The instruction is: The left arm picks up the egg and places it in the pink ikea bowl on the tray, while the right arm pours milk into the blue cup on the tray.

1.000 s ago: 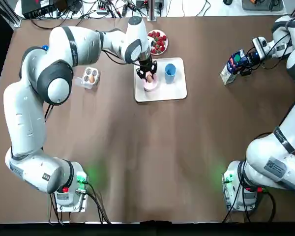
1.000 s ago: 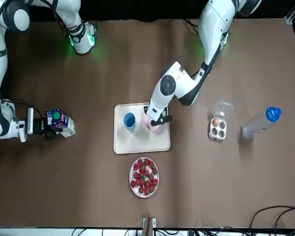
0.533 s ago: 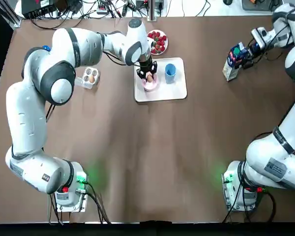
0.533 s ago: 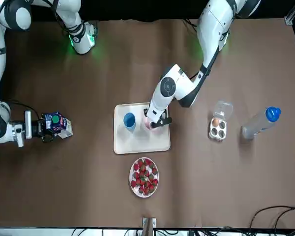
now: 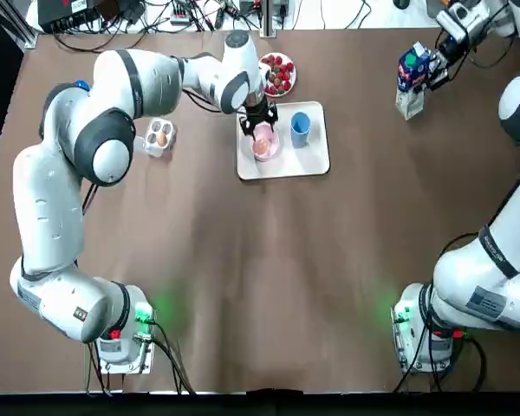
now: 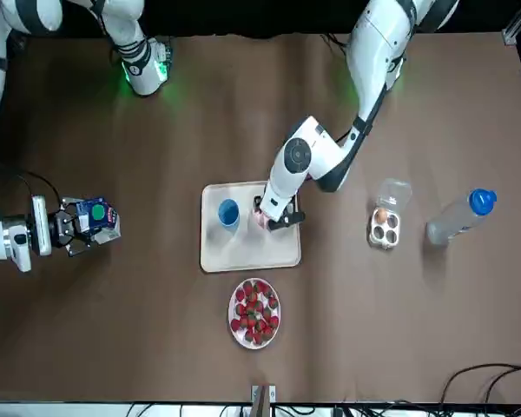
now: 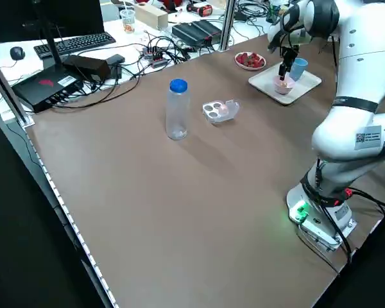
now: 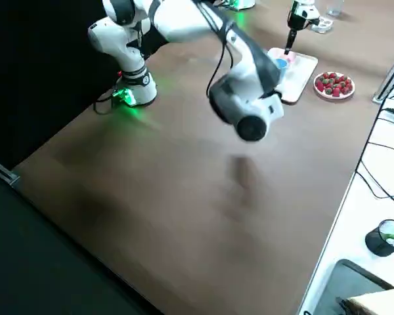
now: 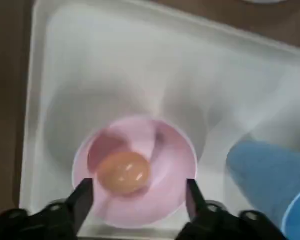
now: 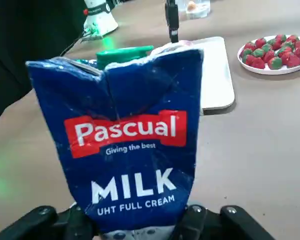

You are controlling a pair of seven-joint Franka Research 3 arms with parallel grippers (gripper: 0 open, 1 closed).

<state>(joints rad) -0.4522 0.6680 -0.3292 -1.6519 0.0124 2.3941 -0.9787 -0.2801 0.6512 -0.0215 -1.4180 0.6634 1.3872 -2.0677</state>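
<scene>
Over brown counter (image 5: 243,260), cables (image 5: 156,17) beyond: grasping upright milk (image 5: 412,78) in right end effector (image 10: 140,225), hovering released left end effector (image 9: 137,192) over egg (image 9: 124,172).

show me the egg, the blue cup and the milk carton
egg (image 9: 124,172), left wrist view, middle of the shell
blue cup (image 5: 300,126), top view, its open mouth seen from above
milk carton (image 10: 132,132), right wrist view, red label on its front face
</scene>
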